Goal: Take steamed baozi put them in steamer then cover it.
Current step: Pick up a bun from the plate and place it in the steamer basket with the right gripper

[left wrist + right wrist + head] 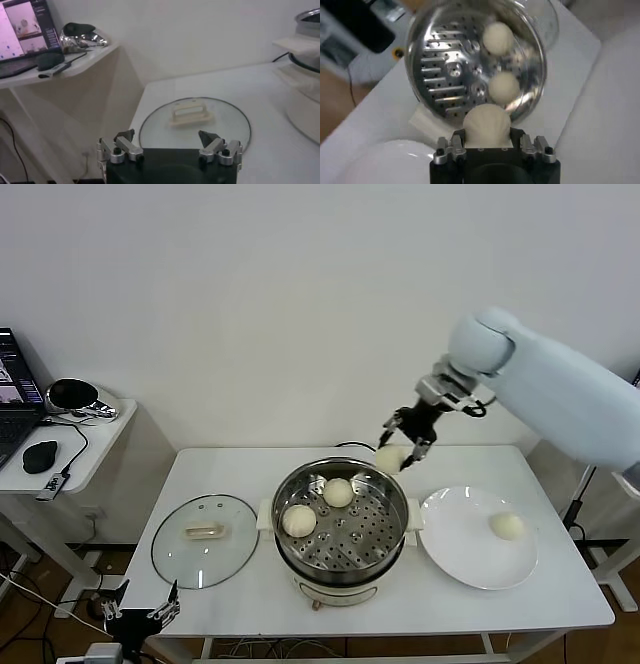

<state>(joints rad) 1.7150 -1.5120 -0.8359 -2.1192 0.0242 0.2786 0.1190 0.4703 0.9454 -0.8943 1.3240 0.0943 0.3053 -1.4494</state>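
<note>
Stainless-steel steamer (340, 529) sitting mid-bench (250, 604) with two steamed baozi (299, 520) lying on its perforated tray, one nearer the robot's left, the other (338, 492) toward the back. Right end effector (404, 446) hovering over the steamer's far right rim, clamping a third bun (390, 458) between closed fingers; in the right wrist view, that bun (486, 122) showing just above the tray's edge. Fourth bun (508, 526) resting on the white plate (450, 559), just right of the steamer. Glass cover (205, 540) lying flat on the bench left of the steamer, handle up. Left end effector (140, 616) waiting low at the bench's near-left corner, fingers spread wide, gripping nothing.
</note>
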